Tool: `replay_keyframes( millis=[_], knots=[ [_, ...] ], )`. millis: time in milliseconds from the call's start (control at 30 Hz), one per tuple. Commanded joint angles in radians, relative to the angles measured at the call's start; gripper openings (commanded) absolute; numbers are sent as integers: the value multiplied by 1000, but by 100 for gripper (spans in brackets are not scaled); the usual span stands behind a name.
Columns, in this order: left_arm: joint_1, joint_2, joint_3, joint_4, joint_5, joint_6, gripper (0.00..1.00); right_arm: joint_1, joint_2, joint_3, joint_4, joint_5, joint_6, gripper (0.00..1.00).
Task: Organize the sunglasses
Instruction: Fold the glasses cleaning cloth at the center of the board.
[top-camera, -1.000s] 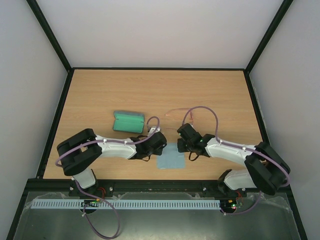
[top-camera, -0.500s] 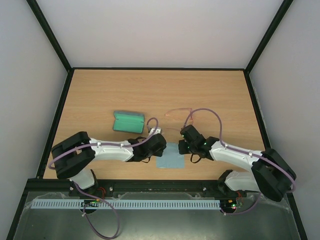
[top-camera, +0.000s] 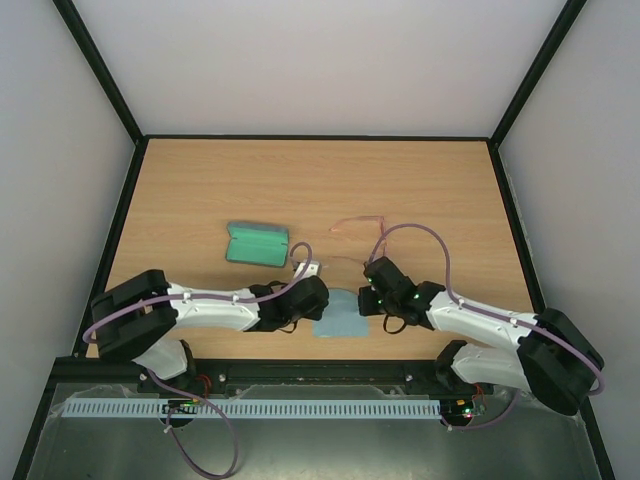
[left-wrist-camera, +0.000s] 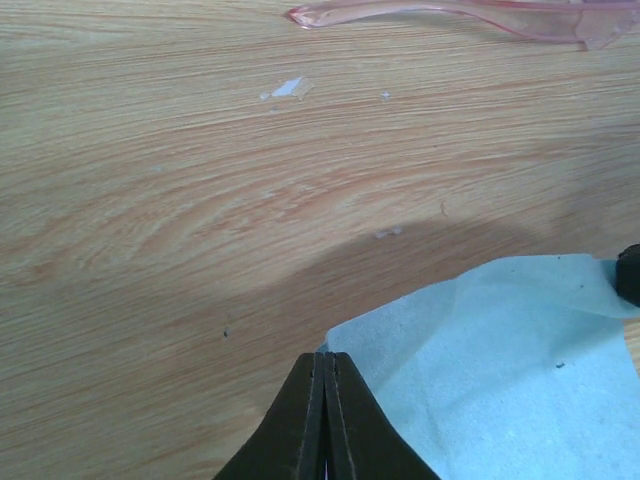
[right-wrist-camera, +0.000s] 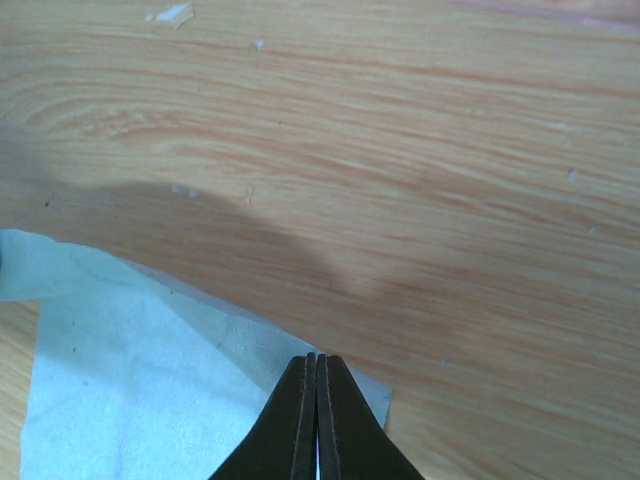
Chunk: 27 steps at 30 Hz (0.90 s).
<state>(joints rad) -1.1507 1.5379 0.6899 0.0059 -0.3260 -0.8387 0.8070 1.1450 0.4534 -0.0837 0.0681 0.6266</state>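
Both my arms reach low and forward, elbows bent outward, wrists turned in toward each other. My left hand (left-wrist-camera: 323, 370) and my right hand (right-wrist-camera: 317, 368) are each pinched tight, fingers pressed flat together.

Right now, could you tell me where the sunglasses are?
In the top view, the sunglasses lie mid-table, right of the open case and beyond the cloth.

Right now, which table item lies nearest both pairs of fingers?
The blue cloth, with shut fingers at two corners; the open case and the sunglasses lie farther back.
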Motion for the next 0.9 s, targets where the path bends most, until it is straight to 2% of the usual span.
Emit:
replay_keyframes(
  millis=[0,333,867],
  knots=[
    [-27,-41,-16,-18,-35,-22,2,33,-25,-23,-37,2,49,1],
    [-87,-94,-70,-25,-59,-95,2,81,-71,-35,-77,24,93,1],
    [-152,-74,-77,-37,-89,-134,3,132,-148,-91,-117,14,165,1]
  ],
)
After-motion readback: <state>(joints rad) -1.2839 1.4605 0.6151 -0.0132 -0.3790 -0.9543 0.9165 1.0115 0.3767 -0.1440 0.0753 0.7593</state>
